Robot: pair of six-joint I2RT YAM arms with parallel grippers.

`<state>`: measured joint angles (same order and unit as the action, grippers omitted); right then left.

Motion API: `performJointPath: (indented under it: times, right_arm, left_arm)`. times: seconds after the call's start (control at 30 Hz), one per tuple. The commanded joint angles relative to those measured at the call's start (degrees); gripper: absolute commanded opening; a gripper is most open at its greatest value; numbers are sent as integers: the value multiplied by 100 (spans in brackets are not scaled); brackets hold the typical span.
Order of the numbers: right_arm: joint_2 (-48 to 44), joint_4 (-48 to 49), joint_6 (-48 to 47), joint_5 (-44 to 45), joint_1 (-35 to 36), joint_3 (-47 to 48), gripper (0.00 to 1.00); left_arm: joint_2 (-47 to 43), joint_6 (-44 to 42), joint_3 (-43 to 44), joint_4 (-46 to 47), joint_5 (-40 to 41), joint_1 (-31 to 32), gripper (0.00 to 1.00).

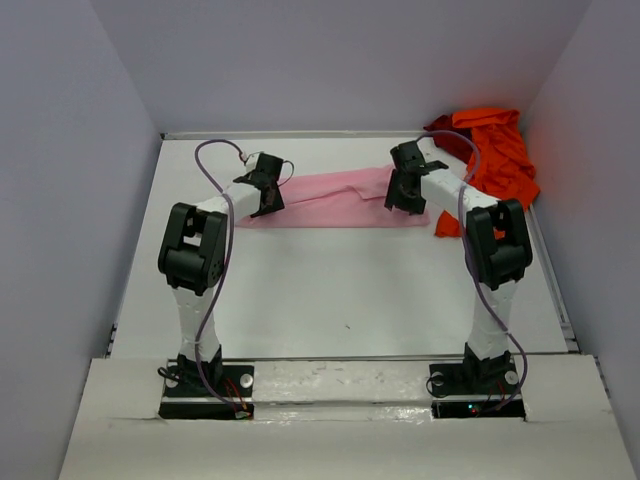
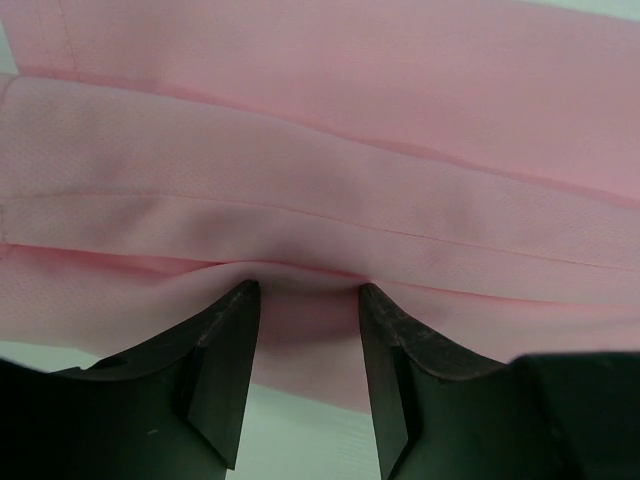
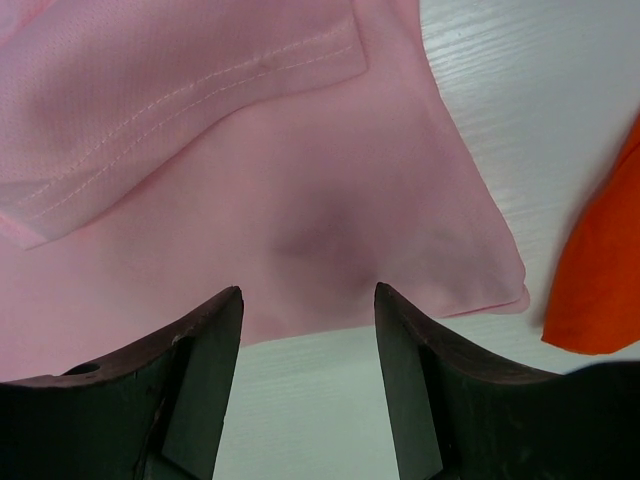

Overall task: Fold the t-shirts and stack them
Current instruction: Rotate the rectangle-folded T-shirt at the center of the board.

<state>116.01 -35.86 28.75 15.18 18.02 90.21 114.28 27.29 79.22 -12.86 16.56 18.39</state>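
A pink t-shirt (image 1: 335, 200) lies folded into a long flat strip across the back of the table. My left gripper (image 1: 266, 203) hangs over its left end, jaws open, fingertips at the near edge of the cloth (image 2: 320, 150). My right gripper (image 1: 400, 203) hangs over its right end, open and empty, just above the shirt's near right corner (image 3: 300, 220). An orange t-shirt (image 1: 495, 155) lies crumpled at the back right corner; its edge shows in the right wrist view (image 3: 600, 270).
White table (image 1: 340, 290) with grey walls on three sides. The orange shirt sits close to the right arm's forearm. A raised ledge runs along the near edge by the arm bases.
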Motion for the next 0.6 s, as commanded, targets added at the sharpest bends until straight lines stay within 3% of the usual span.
performJointPath:
  times: [0.0,0.27,0.57]
  right_arm:
    - [281,158,95,-190,0,119,60]
    - [1124,-167,280,-840,0,969,60]
    - [1591,-282,315,-1297,0,1929,59]
  left_arm:
    - [-2,-355,155,82,164,-134,55]
    - [-125,-216,-231,-75,-196,-222,54]
    - [-837,-75,-1109,-199,-442,-82,54]
